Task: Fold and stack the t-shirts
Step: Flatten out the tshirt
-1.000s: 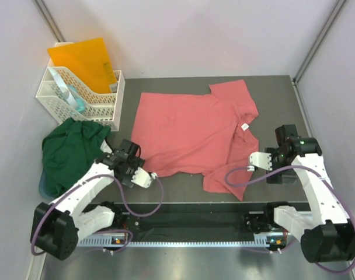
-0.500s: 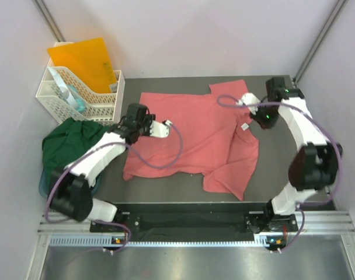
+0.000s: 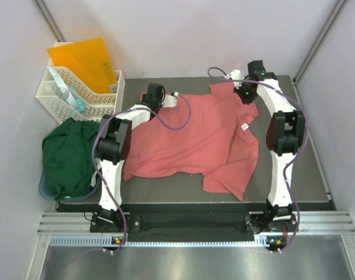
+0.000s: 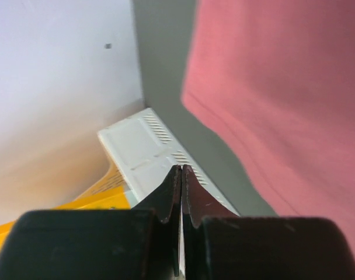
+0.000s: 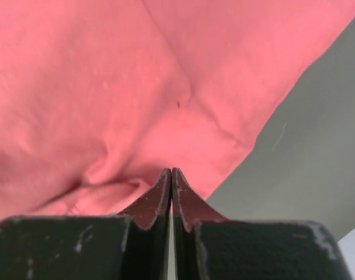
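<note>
Since folding the pink shirt (spread mid-table, green shirt heaped at left) likely starts at its far edge, the right gripper is shut above the cloth far right, while the left gripper, fully closed far left, seemingly holds none.

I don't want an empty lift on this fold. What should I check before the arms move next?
1. Left gripper holds cloth: not ok. It is shut over the bare table, beside the salmon-pink t-shirt.
2. Right gripper holds cloth: cannot tell. It is shut, with its tips above puckered shirt.
3. Pink shirt lies flat: not ok. Its right side is rumpled.
4. Dark green t-shirt out of the way: ok. It is bunched at the table's left edge, apart from the pink one.
5. White basket apart from both grippers: ok.
</note>
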Controlling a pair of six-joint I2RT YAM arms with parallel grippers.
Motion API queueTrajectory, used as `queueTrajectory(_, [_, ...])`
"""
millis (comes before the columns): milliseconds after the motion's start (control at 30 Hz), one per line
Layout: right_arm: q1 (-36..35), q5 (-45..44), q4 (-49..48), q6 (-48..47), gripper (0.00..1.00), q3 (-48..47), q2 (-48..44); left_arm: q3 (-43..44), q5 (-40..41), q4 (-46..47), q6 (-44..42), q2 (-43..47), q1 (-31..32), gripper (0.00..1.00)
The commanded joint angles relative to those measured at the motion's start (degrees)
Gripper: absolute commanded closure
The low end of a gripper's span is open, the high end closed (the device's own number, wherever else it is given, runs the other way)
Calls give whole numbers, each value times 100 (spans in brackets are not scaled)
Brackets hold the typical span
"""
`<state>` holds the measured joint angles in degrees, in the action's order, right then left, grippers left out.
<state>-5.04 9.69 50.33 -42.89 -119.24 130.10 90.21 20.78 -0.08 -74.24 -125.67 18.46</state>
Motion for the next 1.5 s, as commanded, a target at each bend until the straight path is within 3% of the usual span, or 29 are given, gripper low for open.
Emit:
queueTrajectory(0, [-331, -11, -453, 273, 100, -381, 59, 593, 286, 684, -231, -230, -18, 100])
queueTrajectory(333, [-384, -459, -1015, 228, 100, 1140, -337, 805, -179, 395, -56, -503, -26, 100])
queueTrajectory(567, [-191, -881, -1007, 475, 100, 771, -99, 997, -302, 333, -100, -854, -44, 100])
queueTrajectory(700, [-173, -1074, -990, 440, 100, 788, -108, 1541, -65, 272, -205, -1450, -44, 100])
queueTrajectory(900, [-76, -1268, -972, 308, 100, 1060, -204, 2140, 172, 183, -258, -2005, -44, 100])
queueTrajectory(1167, [64, -1716, -1024, 167, 100, 1483, -346, 2255, 445, 210, -302, -2216, -44, 100])
queueTrajectory(1467, [64, -2366, -1411, 326, 100, 711, 435, 2412, 840, 412, -451, -2427, -53, 100])
